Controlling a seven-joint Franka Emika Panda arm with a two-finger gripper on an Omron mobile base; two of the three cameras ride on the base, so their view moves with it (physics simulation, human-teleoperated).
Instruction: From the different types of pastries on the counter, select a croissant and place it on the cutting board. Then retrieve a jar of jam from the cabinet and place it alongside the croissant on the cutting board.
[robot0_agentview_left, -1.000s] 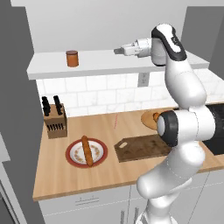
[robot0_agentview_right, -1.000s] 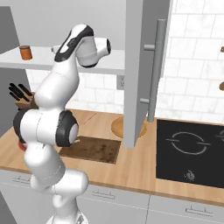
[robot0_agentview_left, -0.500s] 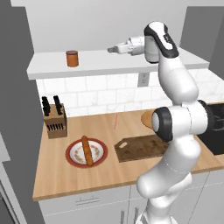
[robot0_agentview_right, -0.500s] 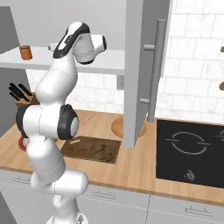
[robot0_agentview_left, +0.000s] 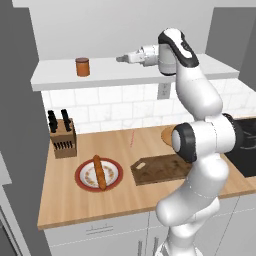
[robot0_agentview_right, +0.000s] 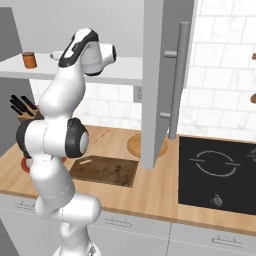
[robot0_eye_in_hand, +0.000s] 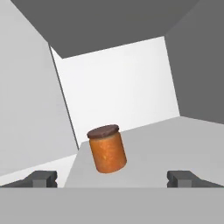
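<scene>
Even, bright, diffuse light across the room, no visible lamp. Rendered look: flat shading, no noise, no motion blur, no lens bending at the edges. Everything stays in focus front to back, though the textures are soft and low-res. Shadows are weak: a faint dark patch under the arm on the countertop, and a dimmer band of tile under the shelf. Mild sheen on the white arm shell, no hard glare. Hand view: the cabinet back wall is near-white, its ceiling and side panel read dark grey; the jar is evenly lit with barely any cast shadow.
</scene>
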